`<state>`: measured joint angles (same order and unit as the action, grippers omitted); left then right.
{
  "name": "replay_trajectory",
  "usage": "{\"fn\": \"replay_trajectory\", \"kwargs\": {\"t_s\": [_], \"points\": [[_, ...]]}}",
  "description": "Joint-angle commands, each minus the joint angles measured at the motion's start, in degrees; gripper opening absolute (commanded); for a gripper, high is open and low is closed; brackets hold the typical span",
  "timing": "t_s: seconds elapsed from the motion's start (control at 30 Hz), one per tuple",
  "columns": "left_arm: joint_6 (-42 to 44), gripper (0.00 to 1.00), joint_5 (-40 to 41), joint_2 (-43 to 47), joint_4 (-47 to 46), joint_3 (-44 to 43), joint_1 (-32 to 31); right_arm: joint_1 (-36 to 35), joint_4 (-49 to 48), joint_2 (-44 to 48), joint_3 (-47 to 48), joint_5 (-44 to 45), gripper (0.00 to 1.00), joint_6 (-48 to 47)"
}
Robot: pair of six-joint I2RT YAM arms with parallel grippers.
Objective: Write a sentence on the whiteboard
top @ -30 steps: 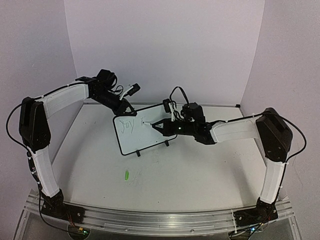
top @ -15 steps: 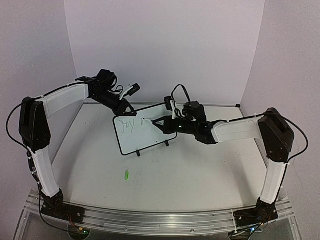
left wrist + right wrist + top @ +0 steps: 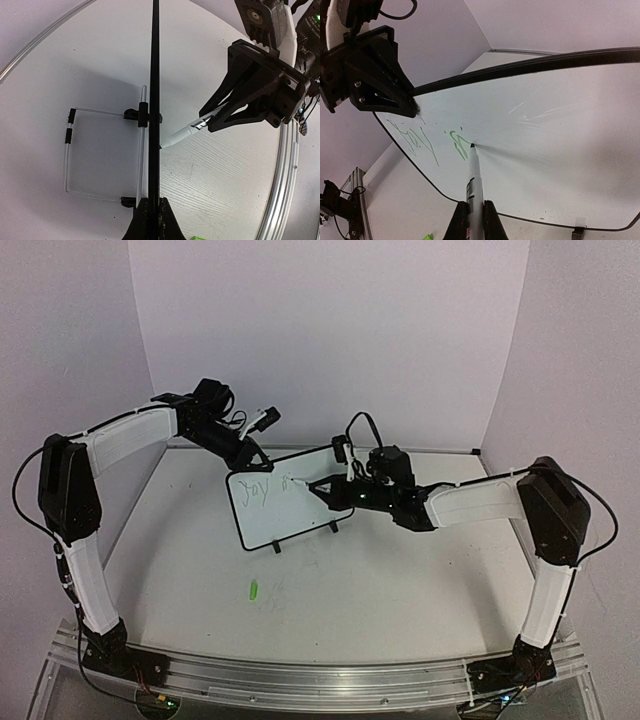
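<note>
Right gripper pinches the marker, tip touching the whiteboard beside the green writing (two short scrawls); left gripper clamps the board's top edge.

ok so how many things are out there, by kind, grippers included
whiteboard: 1
marker: 1
small green piece: 1
grippers: 2, left gripper and right gripper
total: 5
</note>
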<state>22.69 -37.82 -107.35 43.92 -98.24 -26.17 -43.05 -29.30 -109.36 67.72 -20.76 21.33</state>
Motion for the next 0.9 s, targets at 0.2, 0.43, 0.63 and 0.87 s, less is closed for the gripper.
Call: {"fn": "replay_trajectory", "kwargs": {"t_s": [0.2, 0.43, 0.63, 0.87], "points": [[1.4, 0.0, -1.69, -0.62, 2.29, -1.55, -0.71, 0.4, -0.84, -0.97, -0.51, 0.72, 0.0, 1.1], [1.41, 0.0, -1.64, -0.58, 2.25, -1.57, -0.71, 0.42, -0.82, -1.3, -0.81, 0.63, 0.0, 1.36], [1.41, 0.0, -1.64, -0.52, 2.21, -1.54, -0.69, 0.39, -0.81, -1.47, -1.22, 0.55, 0.0, 1.58], [1.45, 0.0, -1.64, -0.56, 2.2, -1.53, -0.72, 0.42, -0.88, -1.82, -1.37, 0.43, 0.0, 1.79]]}}
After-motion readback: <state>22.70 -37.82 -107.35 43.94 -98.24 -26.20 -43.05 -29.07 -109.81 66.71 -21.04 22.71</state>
